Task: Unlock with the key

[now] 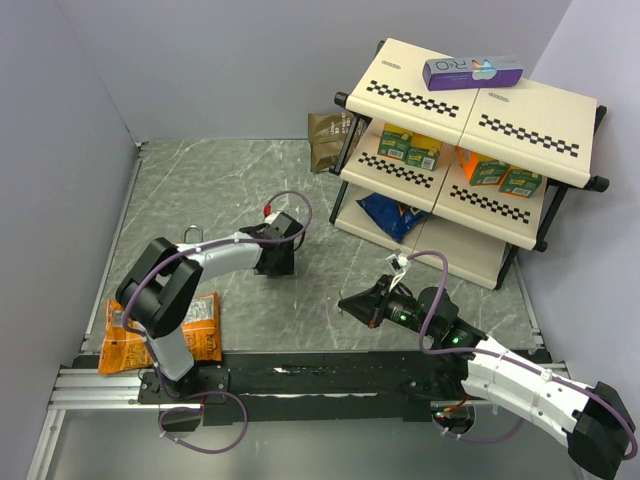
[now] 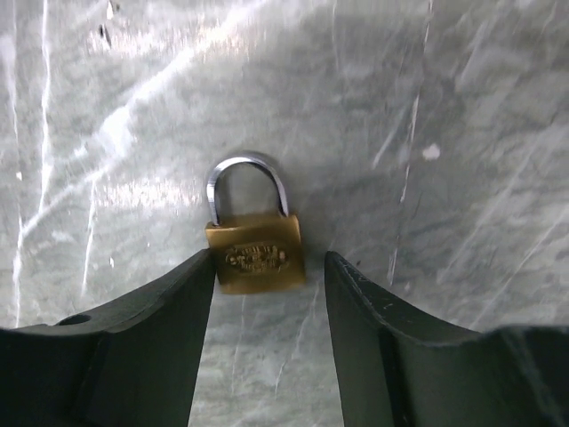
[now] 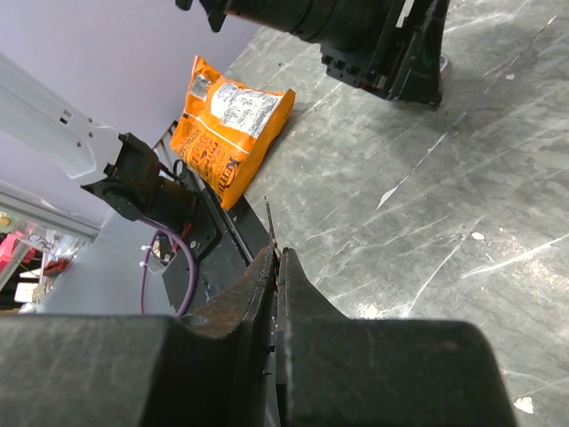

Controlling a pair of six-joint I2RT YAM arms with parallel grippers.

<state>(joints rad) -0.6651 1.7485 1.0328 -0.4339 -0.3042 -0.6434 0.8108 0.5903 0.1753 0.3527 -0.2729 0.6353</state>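
A brass padlock (image 2: pixel 255 255) with a silver shackle (image 2: pixel 247 178) lies flat on the grey marble table, shackle pointing away from me. My left gripper (image 2: pixel 269 262) stands open around its body: the left finger (image 2: pixel 169 320) is at the body's edge and the right finger (image 2: pixel 373 329) stands a little apart. In the top view the left gripper (image 1: pixel 276 262) hides the padlock. My right gripper (image 3: pixel 277 256) is shut on the key (image 3: pixel 269 222), whose thin metal blade sticks out past the fingertips. The right gripper (image 1: pixel 350 303) hovers to the right of the left one, pointing towards it.
An orange snack bag (image 1: pixel 165 335) lies at the near left, beside the left arm's base. A checkered three-tier shelf (image 1: pixel 470 150) holding green and orange boxes stands at the back right, with a blue bag (image 1: pixel 395 215) on its bottom tier and a brown packet (image 1: pixel 325 140) behind.
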